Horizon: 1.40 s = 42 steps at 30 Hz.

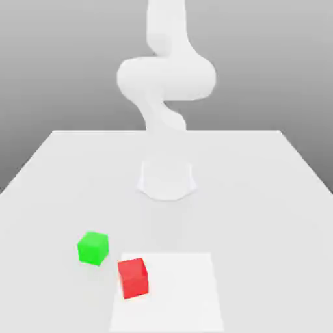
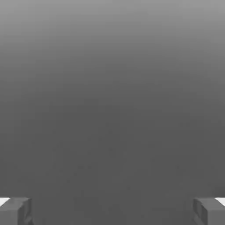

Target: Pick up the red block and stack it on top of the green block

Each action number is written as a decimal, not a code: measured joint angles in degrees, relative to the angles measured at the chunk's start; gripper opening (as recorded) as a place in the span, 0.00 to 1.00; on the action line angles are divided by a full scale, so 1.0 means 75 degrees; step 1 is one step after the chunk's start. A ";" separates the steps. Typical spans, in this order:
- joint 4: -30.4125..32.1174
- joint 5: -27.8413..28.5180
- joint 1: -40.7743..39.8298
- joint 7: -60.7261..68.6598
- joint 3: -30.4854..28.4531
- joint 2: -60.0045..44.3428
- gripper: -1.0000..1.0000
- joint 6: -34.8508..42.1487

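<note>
Nothing of the task done yet. Red block (image 1: 133, 278) sitting on the table (image 1: 273, 188) in the lower left part of the exterior view, at the left edge of a paler square patch (image 1: 179, 293) on the surface. Green block (image 1: 92, 248) just up and to the left of it, near but apart, a thin strip of table showing between them. Both flat on the surface, neither lifted, nothing stacked.

Gripper (image 2: 112, 211) spread wide in the hand view: one finger (image 2: 15, 211) at the lower left corner, the other at the lower right corner, plain grey between them and nothing held. No block in that picture, so probably not yet aimed at the cubes, though hard to say from such a featureless view.

Arm (image 1: 166, 78) rising in the upper centre of the exterior view, folded over its base (image 1: 167, 179) at mid-frame, well apart from both cubes.

All left to do: reach down to the red cube, close on it, lift, carry the short way up-left, set it squarely on the green one, release.

Little in the way. Main concern the closeness of the two cubes: a wide-open finger coming down beside the red block on its left side could nudge the green one. Approach from the other pair of faces likely safer.
</note>
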<state>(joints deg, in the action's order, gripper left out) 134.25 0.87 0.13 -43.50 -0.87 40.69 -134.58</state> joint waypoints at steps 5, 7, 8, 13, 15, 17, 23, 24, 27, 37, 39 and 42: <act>0.0684 0.0190 0.0033 0.0691 -0.0295 -0.1438 0.50 -0.0779; 0.0949 0.0237 0.0047 0.0977 -0.0427 -0.1990 0.50 -0.1080; 0.1081 0.0252 0.0053 0.1126 -0.0494 -0.2266 0.50 -0.1230; 0.1740 0.0222 0.0043 0.1942 -0.0785 -0.3649 0.50 -0.1981; 0.2005 0.0149 0.0036 0.2315 -0.0889 -0.4205 0.50 -0.2285; 0.2270 0.0039 0.0008 0.2714 -0.0964 -0.4762 0.50 -0.2587; 0.2684 -0.0538 -0.0193 0.3738 -0.0853 -0.6439 0.50 -0.3673; 0.2652 -0.0649 -0.0258 0.3829 -0.0765 -0.6717 0.50 -0.3902; 0.2545 -0.0912 -0.0486 0.4035 -0.0477 -0.7483 0.00 -0.4547; 0.2645 -0.0613 -0.0443 0.3813 -0.0587 -0.6841 0.00 -0.4000; 0.2726 -0.0408 -0.0411 0.3665 -0.0666 -0.6304 0.00 -0.3549; 0.3076 0.0055 -0.0926 0.3562 -0.0904 -0.5473 0.00 -0.3080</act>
<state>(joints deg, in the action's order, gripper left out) 157.32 1.28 -6.82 -16.78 -7.65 -0.35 -157.67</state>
